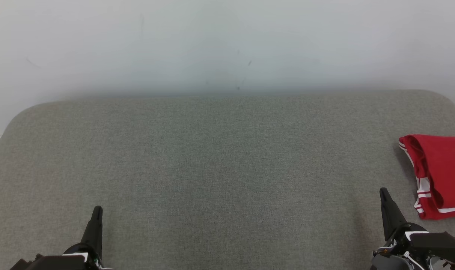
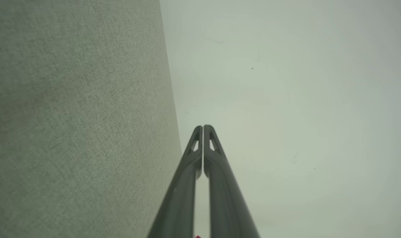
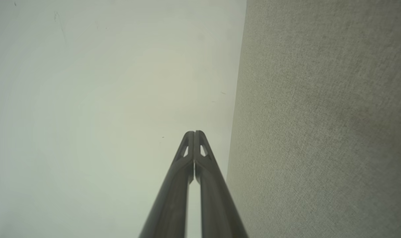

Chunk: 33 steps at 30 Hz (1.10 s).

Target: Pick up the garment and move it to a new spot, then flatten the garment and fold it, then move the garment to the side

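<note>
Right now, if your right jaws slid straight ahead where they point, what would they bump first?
Probably the pale wall. The right jaws, shut, aim over the grey surface with nothing in their line; the red garment lies to their right. How far the wall is, I can't tell.

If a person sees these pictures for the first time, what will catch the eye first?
First, the red garment with white stripes, the only bright colour, lying at the right edge of the head view and partly cut off there. Next, the wide grey woven fabric surface that it lies on, below a pale wall. Last, the dark left gripper and right gripper, both shut, at the lower corners.
</note>
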Available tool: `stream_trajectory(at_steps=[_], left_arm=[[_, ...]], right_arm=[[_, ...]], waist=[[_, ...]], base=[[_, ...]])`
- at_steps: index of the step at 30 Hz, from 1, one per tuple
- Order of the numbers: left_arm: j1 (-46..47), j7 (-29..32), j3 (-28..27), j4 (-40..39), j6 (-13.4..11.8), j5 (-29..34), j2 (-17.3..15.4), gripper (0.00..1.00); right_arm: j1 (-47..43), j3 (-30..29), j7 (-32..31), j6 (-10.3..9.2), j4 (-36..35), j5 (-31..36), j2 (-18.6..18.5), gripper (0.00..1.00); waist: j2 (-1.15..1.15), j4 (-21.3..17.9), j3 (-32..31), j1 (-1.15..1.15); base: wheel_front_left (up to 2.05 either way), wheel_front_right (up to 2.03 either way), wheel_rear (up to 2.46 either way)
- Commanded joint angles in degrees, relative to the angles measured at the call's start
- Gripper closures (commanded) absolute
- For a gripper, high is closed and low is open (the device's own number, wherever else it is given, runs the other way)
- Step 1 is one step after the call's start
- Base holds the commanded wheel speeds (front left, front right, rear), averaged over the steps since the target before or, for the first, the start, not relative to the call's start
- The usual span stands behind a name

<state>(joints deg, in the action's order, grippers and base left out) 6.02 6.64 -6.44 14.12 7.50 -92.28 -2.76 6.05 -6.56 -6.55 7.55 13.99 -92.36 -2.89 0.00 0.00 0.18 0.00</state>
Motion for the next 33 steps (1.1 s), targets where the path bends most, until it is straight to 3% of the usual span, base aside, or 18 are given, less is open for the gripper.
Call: stream_trajectory(at_steps=[1, 33], left_arm=[[0.52, 0.0, -0.16, -0.14, 0.06, -0.26, -0.22, 1.0], [0.51, -0.01, -0.15, -0.13, 0.06, -0.27, -0.22, 1.0]], right_arm=[[0.31, -0.08, -0.17, -0.12, -0.08, -0.11, 0.09, 1.0], [0.3, -0.06, -0.16, -0.12, -0.08, -0.11, 0.09, 1.0]], waist=[[0.0, 0.0, 0.0, 0.0], [0.0, 0.0, 0.0, 0.0]], base=[[0.0, 0.0, 0.0], [0.0, 0.0, 0.0]])
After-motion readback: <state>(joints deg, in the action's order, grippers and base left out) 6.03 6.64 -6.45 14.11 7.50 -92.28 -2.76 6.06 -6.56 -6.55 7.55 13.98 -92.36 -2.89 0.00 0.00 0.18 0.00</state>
